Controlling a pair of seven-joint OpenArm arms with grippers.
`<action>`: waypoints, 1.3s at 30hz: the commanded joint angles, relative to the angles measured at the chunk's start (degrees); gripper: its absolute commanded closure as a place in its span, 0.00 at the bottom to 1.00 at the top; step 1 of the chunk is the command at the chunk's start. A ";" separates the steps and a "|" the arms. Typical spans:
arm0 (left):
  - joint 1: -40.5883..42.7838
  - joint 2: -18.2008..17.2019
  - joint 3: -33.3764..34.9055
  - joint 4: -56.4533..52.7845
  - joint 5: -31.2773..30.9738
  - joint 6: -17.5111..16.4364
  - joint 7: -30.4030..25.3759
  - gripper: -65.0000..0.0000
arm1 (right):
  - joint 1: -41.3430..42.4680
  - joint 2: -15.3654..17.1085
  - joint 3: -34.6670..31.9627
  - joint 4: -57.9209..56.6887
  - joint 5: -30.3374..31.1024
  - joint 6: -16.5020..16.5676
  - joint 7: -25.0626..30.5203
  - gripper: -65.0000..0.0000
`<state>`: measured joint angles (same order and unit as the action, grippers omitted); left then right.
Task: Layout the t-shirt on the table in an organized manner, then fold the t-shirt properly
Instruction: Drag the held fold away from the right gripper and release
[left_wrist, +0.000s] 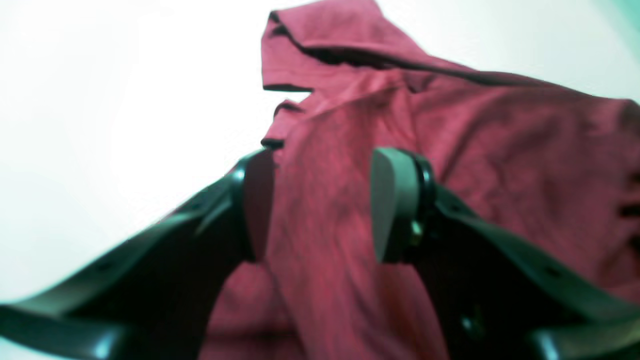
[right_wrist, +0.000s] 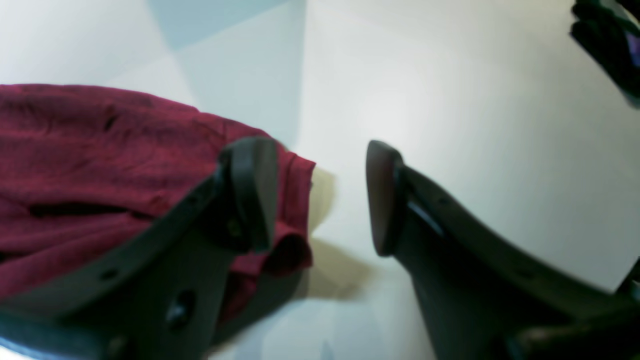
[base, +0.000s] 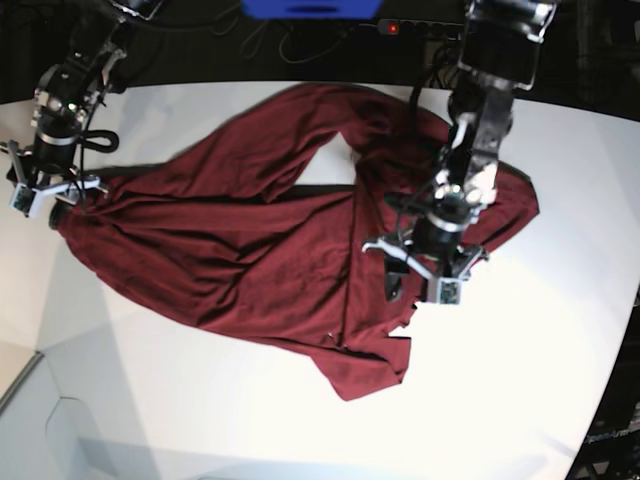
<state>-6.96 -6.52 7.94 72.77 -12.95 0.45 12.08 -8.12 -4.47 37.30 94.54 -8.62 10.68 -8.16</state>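
While spreading: t-shirt (base: 250, 230) lies rumpled on desk (base: 520, 400).
Left gripper (left_wrist: 320, 205): jaws apart, holding nothing.
Right gripper (right_wrist: 320, 197): jaws apart, empty.
Next: likely regrasp edges, pull flat.

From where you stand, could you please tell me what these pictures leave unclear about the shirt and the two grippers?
- Left wrist view: blurred; whether the open left gripper touches the shirt is unclear.
- Right wrist view: a finger of the open right gripper hides part of the shirt's edge.
- Base view: the left arm covers shirt folds; the table is cut off.
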 joint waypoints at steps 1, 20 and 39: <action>-2.93 1.29 -0.08 -1.17 1.30 -0.05 -1.31 0.53 | 0.60 0.47 0.02 0.97 0.40 -0.44 1.79 0.55; -8.03 2.00 -0.25 -8.64 6.58 0.21 -1.39 0.53 | 0.96 0.56 0.11 -0.17 0.40 -0.44 1.79 0.55; -7.85 2.08 -0.25 -8.55 6.40 0.21 -1.39 1.00 | 1.04 0.82 0.11 -2.45 0.40 -0.44 1.88 0.55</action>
<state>-13.13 -4.34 7.90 62.78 -6.55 0.45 12.67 -7.53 -4.12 37.32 91.20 -8.58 10.68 -7.88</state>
